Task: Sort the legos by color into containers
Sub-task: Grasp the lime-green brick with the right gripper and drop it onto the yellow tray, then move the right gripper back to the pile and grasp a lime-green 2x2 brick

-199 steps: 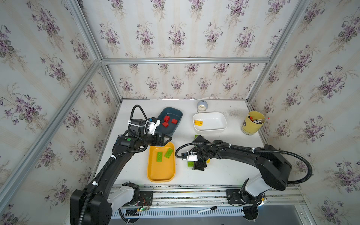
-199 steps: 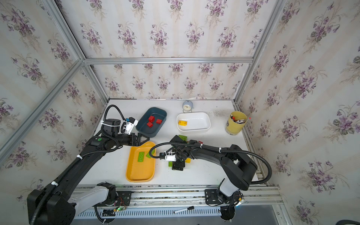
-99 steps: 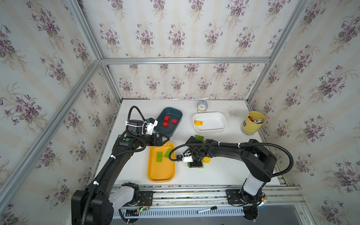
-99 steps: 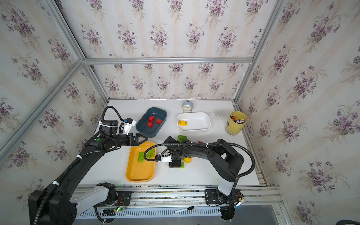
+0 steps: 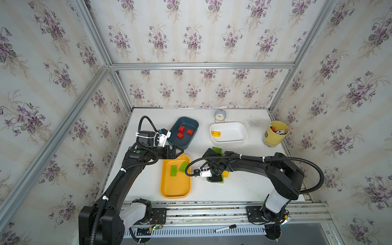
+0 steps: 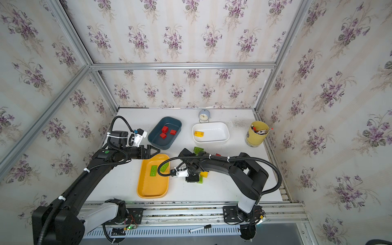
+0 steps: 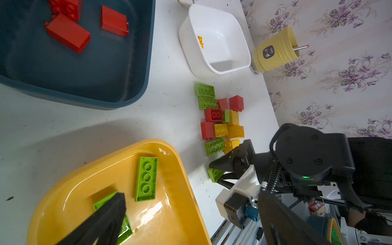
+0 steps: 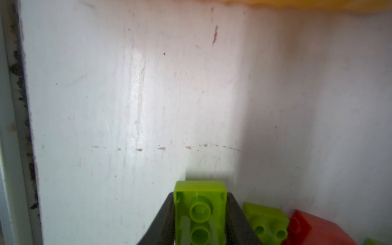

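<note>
At yellow tray far rim, top view: left claw spread wide, empty. Left wrist: unsorted pile on surface. Right wrist: right claw pinched green brick by smooth sides; light, rigid, likely slippery.

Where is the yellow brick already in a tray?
The yellow brick lies in the white tray, at its left end in both top views, right of the blue tray; the clock stands just behind.
</note>
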`<action>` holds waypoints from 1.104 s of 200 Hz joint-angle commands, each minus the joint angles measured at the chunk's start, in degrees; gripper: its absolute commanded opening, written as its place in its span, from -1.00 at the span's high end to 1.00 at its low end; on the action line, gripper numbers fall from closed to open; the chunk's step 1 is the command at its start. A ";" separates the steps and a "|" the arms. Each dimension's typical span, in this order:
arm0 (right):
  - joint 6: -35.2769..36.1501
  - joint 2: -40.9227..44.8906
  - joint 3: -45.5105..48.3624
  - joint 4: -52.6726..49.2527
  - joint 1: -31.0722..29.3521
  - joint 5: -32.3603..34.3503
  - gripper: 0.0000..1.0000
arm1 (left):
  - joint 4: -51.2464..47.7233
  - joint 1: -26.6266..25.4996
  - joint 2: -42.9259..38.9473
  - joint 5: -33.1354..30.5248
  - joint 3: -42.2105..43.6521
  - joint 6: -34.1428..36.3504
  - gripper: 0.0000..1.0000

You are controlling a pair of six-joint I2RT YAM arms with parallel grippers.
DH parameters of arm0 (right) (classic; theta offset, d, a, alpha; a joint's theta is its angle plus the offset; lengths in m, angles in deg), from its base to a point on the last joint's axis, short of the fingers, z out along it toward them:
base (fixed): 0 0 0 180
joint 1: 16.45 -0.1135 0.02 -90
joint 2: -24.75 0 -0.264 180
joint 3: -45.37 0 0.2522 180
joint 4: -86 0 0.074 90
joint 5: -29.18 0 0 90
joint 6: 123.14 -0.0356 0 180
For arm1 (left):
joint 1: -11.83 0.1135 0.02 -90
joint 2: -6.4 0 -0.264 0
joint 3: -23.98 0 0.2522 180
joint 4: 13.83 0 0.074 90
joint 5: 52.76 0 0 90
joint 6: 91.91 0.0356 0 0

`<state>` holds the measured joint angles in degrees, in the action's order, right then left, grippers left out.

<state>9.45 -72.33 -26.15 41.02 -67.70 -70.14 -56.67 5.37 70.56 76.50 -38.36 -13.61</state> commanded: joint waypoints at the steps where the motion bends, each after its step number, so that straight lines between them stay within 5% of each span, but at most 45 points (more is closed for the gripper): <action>1: -1.94 2.64 -2.68 -1.56 -0.08 -2.37 0.51 | 0.20 0.75 -0.17 0.77 -0.86 1.64 -0.99; 77: -11.20 0.99 -14.88 9.68 -6.76 -12.12 0.55 | -0.97 4.23 0.17 0.73 -1.70 0.48 -0.99; 157: -2.98 -13.40 -26.06 10.85 -11.78 -9.32 0.47 | -1.07 7.05 1.31 1.83 -1.56 -0.24 -0.99; 221: -2.63 -13.62 -25.77 8.50 -11.14 -6.49 -0.36 | -1.07 7.74 1.55 2.31 -0.74 -0.08 -0.99</action>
<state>6.95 -87.67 -51.98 51.14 -79.43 -77.79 -58.05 12.93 72.00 77.46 -39.37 -14.10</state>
